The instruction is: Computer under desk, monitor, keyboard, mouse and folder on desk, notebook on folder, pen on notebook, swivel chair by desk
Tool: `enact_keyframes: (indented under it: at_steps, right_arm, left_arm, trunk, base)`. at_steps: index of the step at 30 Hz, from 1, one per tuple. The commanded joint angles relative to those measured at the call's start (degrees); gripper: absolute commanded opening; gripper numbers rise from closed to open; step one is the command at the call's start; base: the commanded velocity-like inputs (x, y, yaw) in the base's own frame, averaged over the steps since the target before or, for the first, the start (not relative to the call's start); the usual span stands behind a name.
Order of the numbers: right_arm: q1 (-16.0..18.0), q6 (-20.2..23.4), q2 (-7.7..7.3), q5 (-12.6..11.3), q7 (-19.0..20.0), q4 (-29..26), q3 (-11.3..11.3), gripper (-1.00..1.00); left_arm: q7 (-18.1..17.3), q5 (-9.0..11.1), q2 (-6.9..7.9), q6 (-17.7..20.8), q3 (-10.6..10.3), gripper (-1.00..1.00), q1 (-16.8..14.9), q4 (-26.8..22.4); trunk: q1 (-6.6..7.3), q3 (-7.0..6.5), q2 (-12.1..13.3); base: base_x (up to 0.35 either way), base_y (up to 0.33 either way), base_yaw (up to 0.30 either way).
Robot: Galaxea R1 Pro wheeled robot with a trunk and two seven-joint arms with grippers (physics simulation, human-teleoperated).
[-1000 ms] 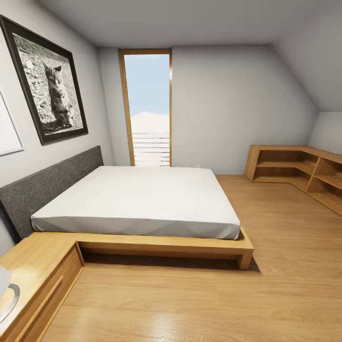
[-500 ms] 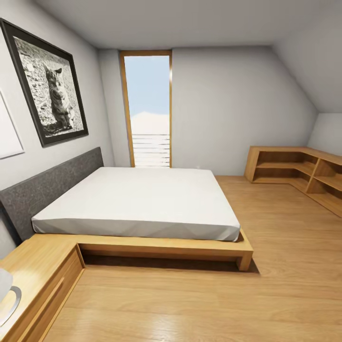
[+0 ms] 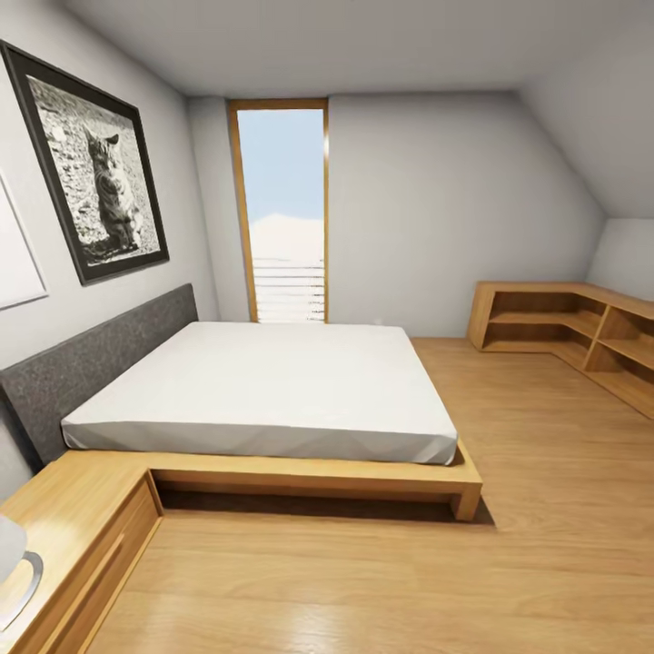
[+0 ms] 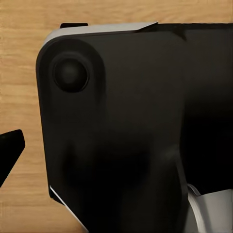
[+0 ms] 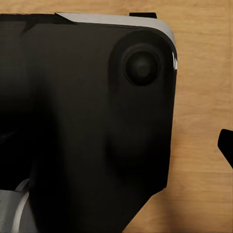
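— Head view first: what lay nearest?
— Light wood floor [image 3: 381, 581] of the bedroom, then a low wooden bed with white mattress [image 3: 272, 381], then light-wood corner shelving [image 3: 563, 331] and a tall window [image 3: 283, 213].
— Grippers?
— Wrist views were blocked by a black robot body [image 4: 121, 131] over the floor; clenched or released, I couldn't tell.

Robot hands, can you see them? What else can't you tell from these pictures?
- Both hands: each wrist view has a big black robot part in front, so open or shut is unknowable.
- White object on the wooden bedside unit: cut by the head view's left edge.
- Low shelving: runs off the right edge.
- White picture: cut by the left edge.
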State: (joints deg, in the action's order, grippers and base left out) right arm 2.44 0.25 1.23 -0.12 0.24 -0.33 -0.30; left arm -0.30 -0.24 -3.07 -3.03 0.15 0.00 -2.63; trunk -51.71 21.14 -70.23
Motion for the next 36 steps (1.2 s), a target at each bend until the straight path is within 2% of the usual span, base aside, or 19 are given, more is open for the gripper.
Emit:
enact_keyframes:
  at_steps: [1, 12, 16, 17, 18, 21, 22, 23, 28, 35, 36]
  right_arm:
    - [0.0, 0.0, 0.0, 0.0, 0.0, 0.0, 0.0, 1.0]
    - [0.0, 0.0, 0.0, 0.0, 0.0, 0.0, 0.0, 1.0]
    - [0.0, -0.8, -0.2, -0.2, -0.1, -0.1, -0.3, 1.0]
    - [0.0, -3.3, -0.3, -0.3, -0.1, -0.2, -0.5, 1.0]
    - [0.0, -7.7, -0.3, -0.4, -0.1, -0.8, -0.6, 1.0]
    - [0.0, -15.3, -0.32, -0.4, -0.2, -2.5, -0.6, 1.0]
    - [0.0, -19.1, -0.63, -0.4, -0.2, -4.6, -0.6, 1.0]
    - [0.0, -20.4, -0.96, -0.3, -0.2, -5.6, -0.6, 1.0]
    - [0.0, -22.4, -2.01, -0.1, -0.1, -7.5, -0.5, 1.0]
    - [0.0, -22.7, -2.2, 0.0, 0.0, -7.8, -0.3, 1.0]
    - [0.0, -22.8, -2.56, 0.4, -2.4, -7.6, 0.1, 1.0]
  left_arm:
    - [0.0, 0.0, 0.0, -0.1, 0.0, 1.0, 0.0, 0.0]
    - [-0.1, 0.0, 0.0, -0.9, 0.0, 1.0, 0.0, -0.1]
    - [-0.1, 0.0, 0.0, -5.8, 0.1, 1.0, 0.0, -0.2]
    - [0.2, 0.0, 0.05, -9.8, 0.0, 1.0, 0.0, -0.2]
    - [0.4, 0.0, 0.16, -13.3, 0.0, 1.0, 0.0, -0.2]
    - [0.5, 0.0, 0.19, -15.3, 0.0, 1.0, 0.0, -2.1]
    - [0.5, 0.0, 0.21, -15.7, 0.0, 1.0, 0.0, -3.5]
    - [0.6, 0.0, 0.3, -15.9, 0.0, 1.0, 0.0, -3.9]
    - [0.6, 0.0, 0.58, -16.1, 0.1, 1.0, 0.0, -6.1]
    - [0.5, 0.5, 0.61, -16.2, 0.1, 1.0, 0.0, -7.0]
    - [0.4, 0.5, 1.51, -18.8, 0.1, 1.0, 0.0, -7.0]
  trunk:
    - [0.23, -0.13, 0.4]
    - [2.64, -2.11, 4.8]
    - [3.08, -2.46, 5.6]
    - [3.08, -2.46, 5.6]
    - [3.08, -2.46, 5.6]
    - [3.08, -2.46, 5.6]
    - [3.08, -2.46, 5.6]
    - [3.08, -2.46, 5.6]
    - [3.08, -2.31, 5.6]
    - [3.08, -1.83, 5.6]
    - [3.08, -1.83, 5.6]
  base:
    - [0.0, 0.0, -0.081]
    - [0.0, 0.0, -0.227]
    - [0.0, 0.0, -0.288]
    - [0.0, 0.0, -0.292]
    - [0.0, 0.0, -0.293]
    - [0.0, 0.0, -0.25]
    - [0.0, 0.0, -0.094]
    - [0.0, 0.0, -0.06]
    - [0.0, 0.0, -0.092]
    - [0.0, 0.0, -0.174]
    - [0.0, 0.0, -0.014]
